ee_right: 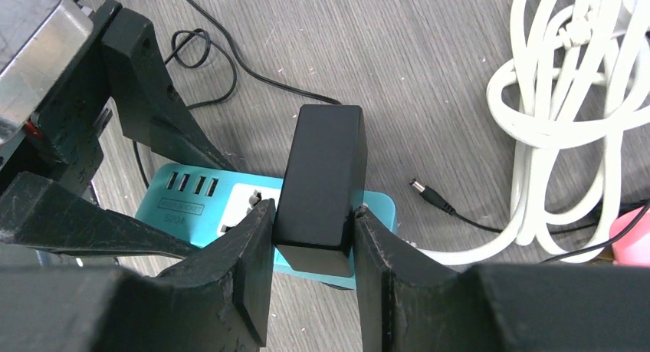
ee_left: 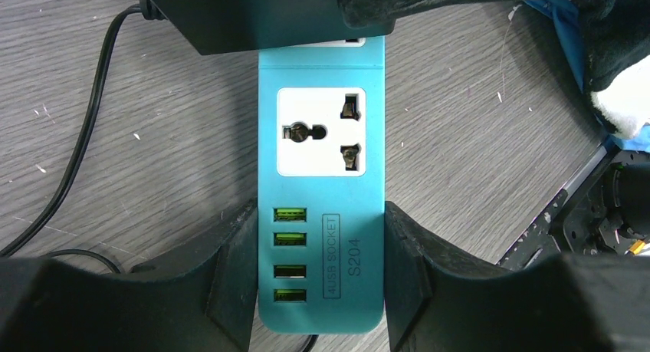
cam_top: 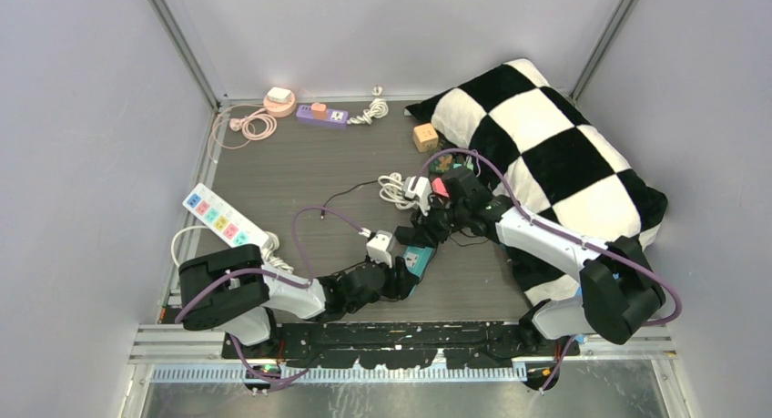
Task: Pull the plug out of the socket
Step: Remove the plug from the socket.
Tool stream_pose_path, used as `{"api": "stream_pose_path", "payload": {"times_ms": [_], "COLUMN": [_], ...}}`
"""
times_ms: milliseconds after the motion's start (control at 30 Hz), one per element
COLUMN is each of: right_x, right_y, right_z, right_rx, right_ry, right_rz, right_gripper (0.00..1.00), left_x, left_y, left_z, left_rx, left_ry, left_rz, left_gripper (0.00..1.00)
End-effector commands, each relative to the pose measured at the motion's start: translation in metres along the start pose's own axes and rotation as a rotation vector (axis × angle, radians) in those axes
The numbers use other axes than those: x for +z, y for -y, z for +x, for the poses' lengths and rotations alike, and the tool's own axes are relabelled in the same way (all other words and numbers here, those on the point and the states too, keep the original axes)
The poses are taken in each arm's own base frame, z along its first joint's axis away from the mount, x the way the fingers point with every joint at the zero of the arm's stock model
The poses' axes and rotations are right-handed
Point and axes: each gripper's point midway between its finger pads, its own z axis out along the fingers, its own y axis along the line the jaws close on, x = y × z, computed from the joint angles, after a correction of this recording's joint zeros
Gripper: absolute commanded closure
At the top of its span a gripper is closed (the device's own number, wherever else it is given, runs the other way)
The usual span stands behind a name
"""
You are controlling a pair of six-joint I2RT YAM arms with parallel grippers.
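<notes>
Fingers point(ee_right: 249, 268) of the right gripper point(ee_right: 313, 222) are closed narrow on the two long sides of the black power adapter point(ee_right: 322, 176). The adapter is out of the far outlet of the teal power strip point(ee_left: 322, 321) and held crosswise just above it. The strip lies flat near the middle of the tabletop's point(cam_top: 300, 177) near edge. The left gripper point(ee_left: 320, 214) clamps the strip's USB end across its width, one finger on each side. This split looks deliberate: the left arm pinned the light strip down so it could not ride up when the right arm drew the adapter straight out along its pins. Of the strip's receptacles, the universal outlet beside the adapter is empty, as are all four USB ports. The adapter's thin black cord trails over the tabletop to a loose barrel connector point(ee_right: 420, 188), just beside a bundled white cable point(ee_right: 567, 99). A white multi-switch strip point(cam_top: 223, 216) lies along the left edge. A purple strip point(cam_top: 321, 115) and a pink coiled cord point(cam_top: 259, 122) sit by the far edge. A checkered pillow point(cam_top: 546, 136) fills the far right corner. No bin or box is in view.
</notes>
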Motion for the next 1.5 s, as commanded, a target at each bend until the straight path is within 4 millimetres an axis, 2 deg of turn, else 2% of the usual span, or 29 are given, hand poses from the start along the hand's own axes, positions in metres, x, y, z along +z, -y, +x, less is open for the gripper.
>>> {"api": "stream_pose_path", "payload": {"times_ms": [0,100,333,533,633,900,1067,1467], "right_x": [-0.008,-0.008,-0.015,-0.02,-0.019,-0.012,-0.013,-0.03], "right_y": [-0.077,-0.076,-0.052,-0.043,-0.047,-0.075,-0.075,-0.039], "right_z": [-0.021,-0.021,-0.03,-0.032,-0.031,-0.025,-0.026,-0.042], "right_rx": [-0.044,-0.054,0.027,0.058,0.062,-0.034,-0.052,0.087], "right_ry": [0.055,0.05,0.074,0.103,0.106,0.069,0.061,0.147], "right_rz": [-0.298,-0.29,-0.235,-0.21,-0.227,-0.3,-0.293,-0.214], "right_gripper": [0.99,0.99,0.99,0.99,0.99,0.99,0.99,0.99], "left_x": [0.004,0.004,0.004,0.002,0.001,0.004,0.006,0.002], "left_y": [-0.036,-0.037,-0.038,-0.038,-0.039,-0.04,-0.041,-0.042], "left_z": [-0.009,-0.01,-0.009,-0.009,-0.008,-0.008,-0.007,-0.007], "left_rx": [0.021,0.024,0.029,0.026,0.023,0.024,0.024,0.019], "left_ry": [0.06,0.062,0.058,0.058,0.058,0.057,0.054,0.054], "left_rz": [-0.149,-0.154,-0.156,-0.152,-0.151,-0.158,-0.162,-0.157], "left_gripper": [1.0,1.0,1.0,1.0,1.0,1.0,1.0,1.0]}}
